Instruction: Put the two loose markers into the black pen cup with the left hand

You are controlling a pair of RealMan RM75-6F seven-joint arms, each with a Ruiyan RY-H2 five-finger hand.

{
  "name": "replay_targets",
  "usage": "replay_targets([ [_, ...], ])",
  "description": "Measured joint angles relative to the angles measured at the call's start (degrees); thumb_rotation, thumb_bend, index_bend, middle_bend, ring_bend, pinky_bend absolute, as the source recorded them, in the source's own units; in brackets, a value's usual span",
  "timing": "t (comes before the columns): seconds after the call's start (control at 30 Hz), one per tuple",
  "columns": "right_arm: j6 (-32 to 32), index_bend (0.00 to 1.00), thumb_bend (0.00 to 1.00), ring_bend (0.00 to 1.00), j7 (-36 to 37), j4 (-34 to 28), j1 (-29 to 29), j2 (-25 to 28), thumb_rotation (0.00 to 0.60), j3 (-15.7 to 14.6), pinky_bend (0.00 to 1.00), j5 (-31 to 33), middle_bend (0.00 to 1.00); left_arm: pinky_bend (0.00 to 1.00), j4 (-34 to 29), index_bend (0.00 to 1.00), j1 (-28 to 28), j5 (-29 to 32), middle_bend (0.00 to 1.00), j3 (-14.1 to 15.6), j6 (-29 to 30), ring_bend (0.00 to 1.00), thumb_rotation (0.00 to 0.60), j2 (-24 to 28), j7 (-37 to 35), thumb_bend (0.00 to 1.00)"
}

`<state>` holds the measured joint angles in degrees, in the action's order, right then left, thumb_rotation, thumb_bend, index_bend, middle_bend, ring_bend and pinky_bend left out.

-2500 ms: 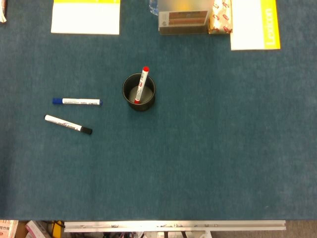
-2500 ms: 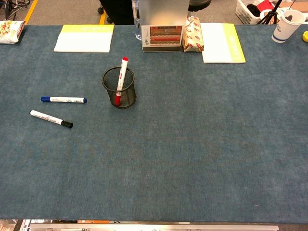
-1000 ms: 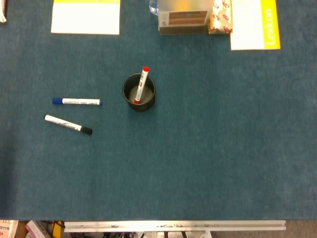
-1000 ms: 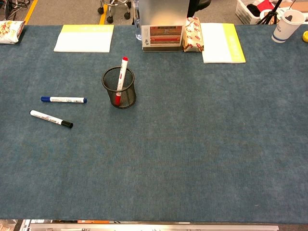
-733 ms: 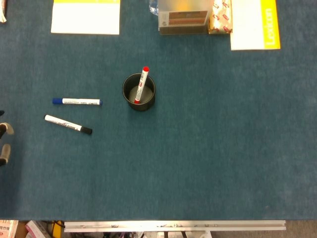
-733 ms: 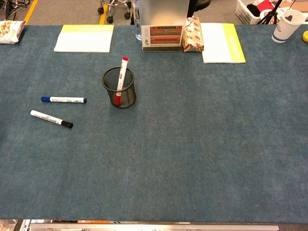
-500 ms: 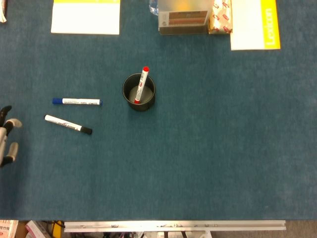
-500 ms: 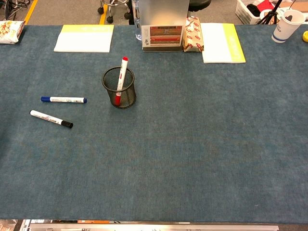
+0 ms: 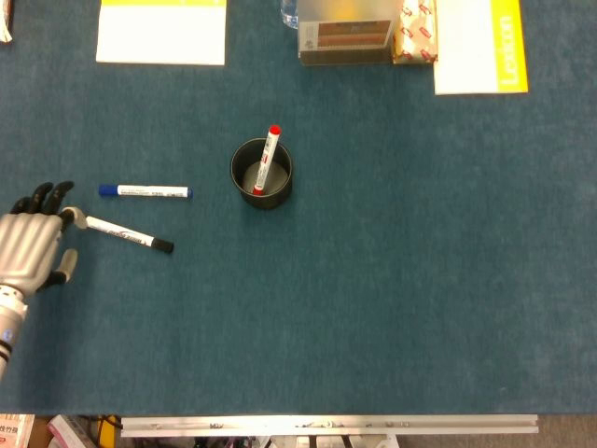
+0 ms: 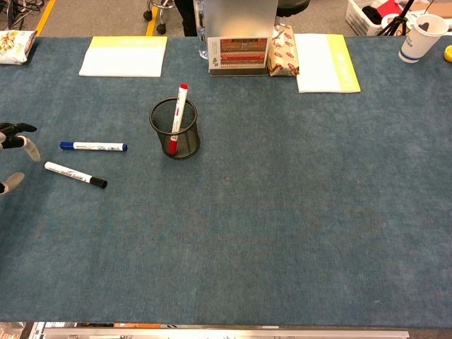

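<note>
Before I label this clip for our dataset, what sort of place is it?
Probably an office or lab desk: whiteboard markers by a mesh pen cup, notepads, a paper cup, rolling chair legs behind.

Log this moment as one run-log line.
phase: approach | left hand: open, beside black-capped marker | blue-capped marker: on table | red marker: in pen cup | right hand: not in view

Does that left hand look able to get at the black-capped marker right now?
Probably yes. The left hand is open just beside the black-capped marker's white end, with only bare table between them. The blue marker lies apart, farther back.
</note>
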<state>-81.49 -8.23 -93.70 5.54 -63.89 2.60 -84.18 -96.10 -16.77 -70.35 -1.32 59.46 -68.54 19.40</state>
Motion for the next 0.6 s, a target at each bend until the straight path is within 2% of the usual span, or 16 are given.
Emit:
replay_targets([
  [0.6,0.6,0.48,0.11,0.42,-0.5,-0.2,0.0,0.1,0.6,-0.1,0.44,0.5,0.39,0.14,2.6,0.33,-4.3,2.2,0.06,-0.2,-2.1,0.03,0.6,-5.0,2.7,0.44],
])
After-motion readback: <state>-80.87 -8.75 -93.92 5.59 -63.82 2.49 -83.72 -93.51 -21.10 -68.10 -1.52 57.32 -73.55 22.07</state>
